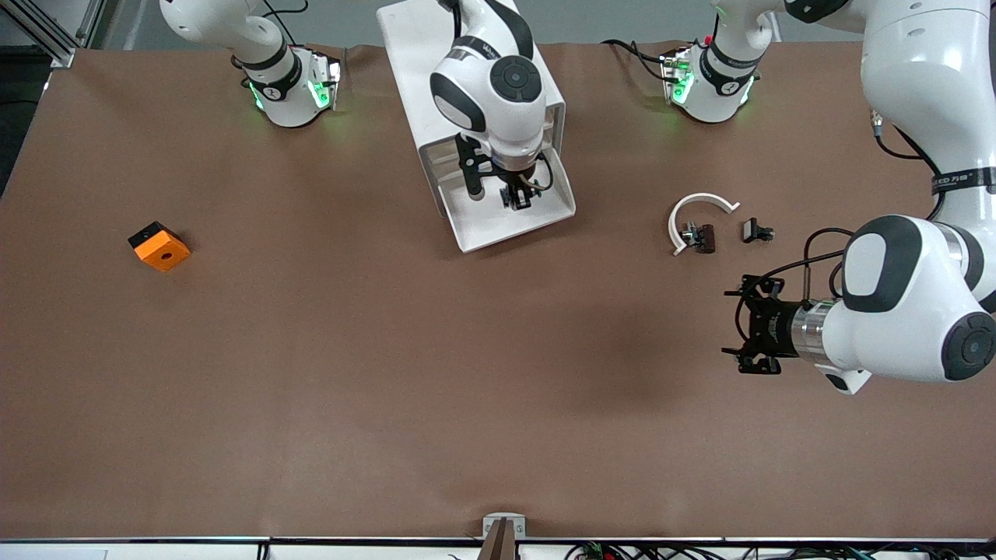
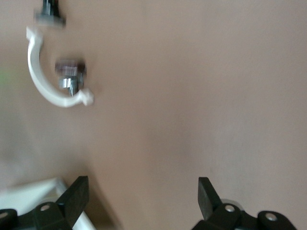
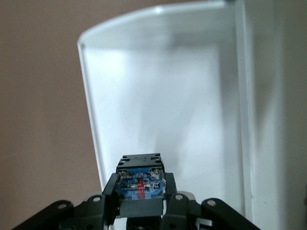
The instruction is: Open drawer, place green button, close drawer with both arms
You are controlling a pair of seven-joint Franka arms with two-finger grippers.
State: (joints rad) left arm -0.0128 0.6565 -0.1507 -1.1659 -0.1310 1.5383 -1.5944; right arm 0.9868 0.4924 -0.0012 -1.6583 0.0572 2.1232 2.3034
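Over the open white plastic drawer (image 1: 506,222), right gripper (image 1: 516,200) jaws clamp the bluish-based button (image 3: 141,182); left gripper (image 1: 739,327), at drawer's 4 o'clock, jaws apart.

Even overhead light, soft arm shadows on brown table (image 1: 389,373). Left wrist view motion-blurred, white arc (image 2: 45,81) smeared. Right wrist view: drawer (image 3: 163,110) interior bright, near washed-out, faint shadows.

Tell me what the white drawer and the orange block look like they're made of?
The drawer looks like smooth white plastic: in the right wrist view its thin walls and rounded corners have a soft sheen. The right hand holds the button over it. The orange block is probably matte plastic too, with one black face and a small round hole. I can't be sure of either.
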